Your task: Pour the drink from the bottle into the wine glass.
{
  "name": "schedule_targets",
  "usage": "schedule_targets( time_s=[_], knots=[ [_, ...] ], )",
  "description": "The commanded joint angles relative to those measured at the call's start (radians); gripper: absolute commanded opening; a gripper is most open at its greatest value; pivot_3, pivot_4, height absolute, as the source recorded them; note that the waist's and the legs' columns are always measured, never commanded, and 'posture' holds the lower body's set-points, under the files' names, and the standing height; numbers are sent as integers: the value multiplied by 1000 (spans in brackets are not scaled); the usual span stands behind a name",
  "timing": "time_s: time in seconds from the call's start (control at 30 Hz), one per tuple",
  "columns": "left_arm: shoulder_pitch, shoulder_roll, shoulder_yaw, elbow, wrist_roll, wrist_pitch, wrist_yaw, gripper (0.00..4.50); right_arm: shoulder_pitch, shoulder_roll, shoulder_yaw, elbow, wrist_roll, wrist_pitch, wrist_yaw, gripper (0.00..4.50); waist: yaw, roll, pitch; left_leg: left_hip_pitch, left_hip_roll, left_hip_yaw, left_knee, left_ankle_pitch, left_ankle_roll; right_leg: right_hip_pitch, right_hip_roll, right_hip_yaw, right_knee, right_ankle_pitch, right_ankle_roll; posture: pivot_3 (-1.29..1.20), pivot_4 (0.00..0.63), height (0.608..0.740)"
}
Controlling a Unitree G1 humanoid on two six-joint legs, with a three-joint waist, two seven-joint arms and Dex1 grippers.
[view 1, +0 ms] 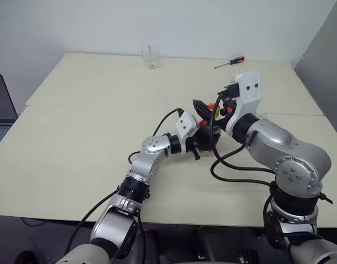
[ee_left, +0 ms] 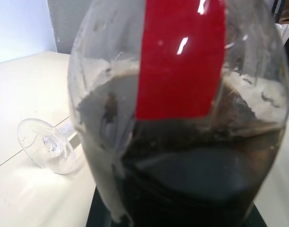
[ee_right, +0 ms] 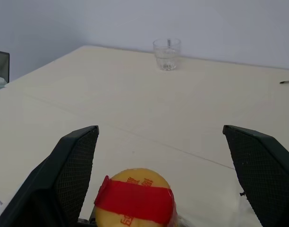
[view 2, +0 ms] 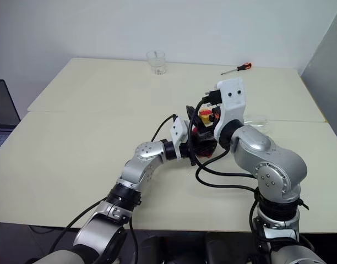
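One bottle [ee_left: 182,123] — one wine glass [ee_left: 47,144].

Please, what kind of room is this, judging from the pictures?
Probably an office or a small lab room, not a kitchen. Pale tables are pushed together against a plain white wall, a laptop sits at one edge, and a screwdriver lies near a tumbler.

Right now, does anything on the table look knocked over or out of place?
Yes: the wine glass seems to lie on its side on the table behind the held bottle, foot showing. A screwdriver lies near the far edge.
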State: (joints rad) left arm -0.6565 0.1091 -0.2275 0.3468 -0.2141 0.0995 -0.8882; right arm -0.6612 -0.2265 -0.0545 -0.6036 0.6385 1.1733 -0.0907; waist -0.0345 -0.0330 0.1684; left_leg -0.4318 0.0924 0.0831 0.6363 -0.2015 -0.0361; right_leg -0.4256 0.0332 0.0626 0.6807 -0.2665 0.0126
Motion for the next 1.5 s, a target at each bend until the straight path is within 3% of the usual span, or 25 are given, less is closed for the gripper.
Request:
schedule_targets(
  time_s=[0.03,0.5,0.9,1.07,1.27,1.5],
  knots=[
    [-15,-7,15,-54,-17,-14,-6,773,-24,2,-6,-19,-19,-27,12,4500,0,0,0,0,0,0,0,0,0,0,0,0,0,0,0,0,150,740],
    [-31,-2,19,-37,-16,-19,-16,773,68,-83,-96,-145,53,48,113,4500,0,0,0,0,0,0,0,0,0,0,0,0,0,0,0,0,150,740],
    [-35,-1,19,-28,-16,-22,-24,773,138,-183,-273,-242,285,113,192,4500,0,0,0,0,0,0,0,0,0,0,0,0,0,0,0,0,150,740],
    [-41,-3,19,-19,-15,-26,-28,773,90,-167,-211,-217,320,101,154,4500,-1,0,0,0,0,-1,0,0,0,0,0,0,0,0,0,0,150,740],
    [-40,2,22,-26,-13,-26,-23,773,46,-117,-74,-143,178,52,66,4500,-1,0,0,0,0,0,0,0,0,0,0,0,0,0,0,0,150,740],
    [-22,9,19,-45,-15,-21,-16,773,4,-80,-20,-80,80,0,43,4500,0,0,0,0,0,0,0,0,0,0,0,0,0,0,0,0,150,740]
  ],
)
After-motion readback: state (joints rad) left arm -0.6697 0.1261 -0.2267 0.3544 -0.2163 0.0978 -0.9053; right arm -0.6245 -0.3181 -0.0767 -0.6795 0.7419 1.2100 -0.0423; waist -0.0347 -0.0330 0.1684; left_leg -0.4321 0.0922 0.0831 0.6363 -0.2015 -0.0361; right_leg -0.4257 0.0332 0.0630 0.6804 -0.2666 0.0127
